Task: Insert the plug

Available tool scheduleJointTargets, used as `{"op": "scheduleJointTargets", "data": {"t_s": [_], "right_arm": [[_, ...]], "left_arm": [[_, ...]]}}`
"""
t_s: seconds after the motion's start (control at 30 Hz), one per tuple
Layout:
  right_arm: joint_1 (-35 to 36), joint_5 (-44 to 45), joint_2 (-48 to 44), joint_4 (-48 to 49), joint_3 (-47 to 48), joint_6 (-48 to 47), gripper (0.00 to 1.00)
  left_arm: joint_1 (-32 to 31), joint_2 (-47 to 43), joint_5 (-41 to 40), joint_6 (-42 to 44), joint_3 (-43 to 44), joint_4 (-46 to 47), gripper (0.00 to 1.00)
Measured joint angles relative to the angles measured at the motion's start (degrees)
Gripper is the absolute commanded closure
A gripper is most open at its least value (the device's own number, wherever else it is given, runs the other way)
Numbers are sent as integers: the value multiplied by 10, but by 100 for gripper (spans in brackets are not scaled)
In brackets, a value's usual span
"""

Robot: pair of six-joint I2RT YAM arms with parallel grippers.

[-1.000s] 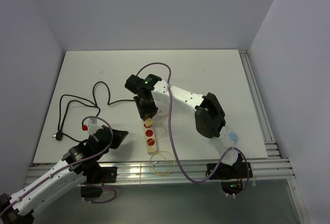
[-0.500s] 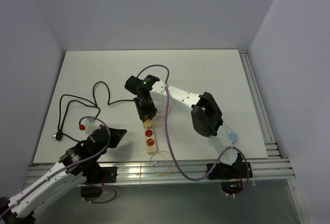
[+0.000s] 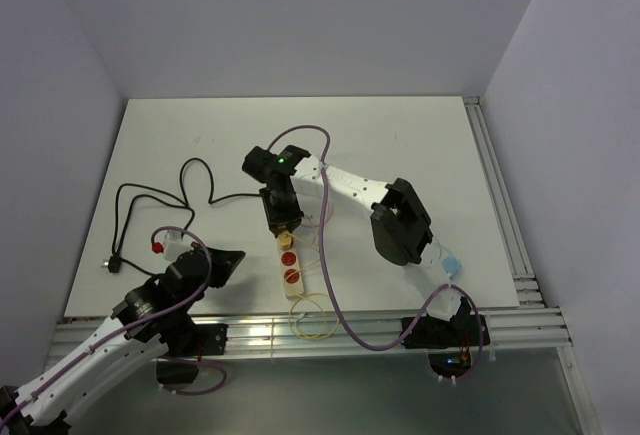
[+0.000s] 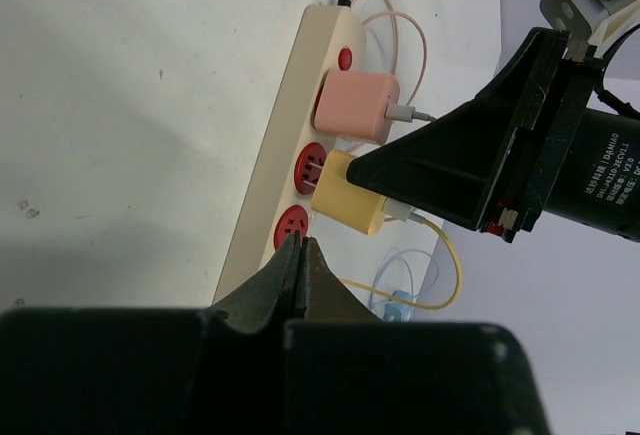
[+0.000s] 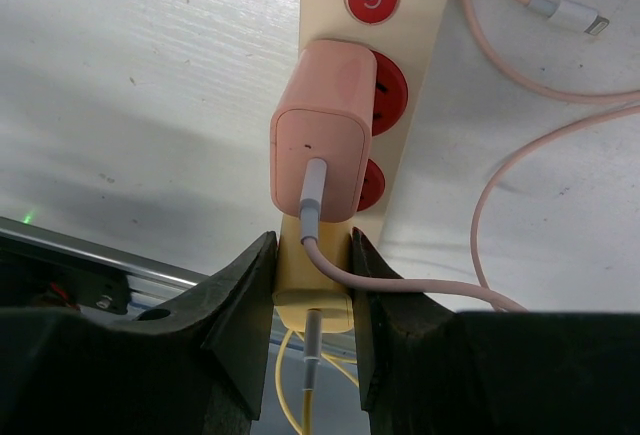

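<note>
A long cream plastic power strip (image 3: 291, 273) lies on the white tabletop (image 3: 400, 145), lower centre of the top view. A pink square charger (image 4: 357, 105) sits in it, a yellow square plug (image 4: 348, 205) just beside, within the right pincer (image 5: 312, 270). A black cable (image 3: 150, 195) loops left.

Prongs of yellow plug (image 4: 350, 193) hidden; seating unclear.
</note>
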Motion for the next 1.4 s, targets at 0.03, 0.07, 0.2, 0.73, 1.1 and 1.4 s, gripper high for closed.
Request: {"op": "scheduleJointTargets", "data": {"t_s": [0.03,0.07,0.2,0.73,1.1,1.4], "right_arm": [[0,2,0,0,0,3,100],[0,4,0,0,0,5,100],[0,11,0,4,-2,10,100],[-2,46,-45,80,-83,84,100],[21,115,-66,106,-111,114,100],[37,157,-70,115,-117,116,100]], "left_arm": [[0,-1,0,0,0,0,100],[0,-2,0,0,0,-1,100],[0,-2,0,0,0,-2,100],[0,-2,0,0,0,-2,100],[0,-5,0,0,0,-2,100],[0,-9,0,0,0,-3,100]]}}
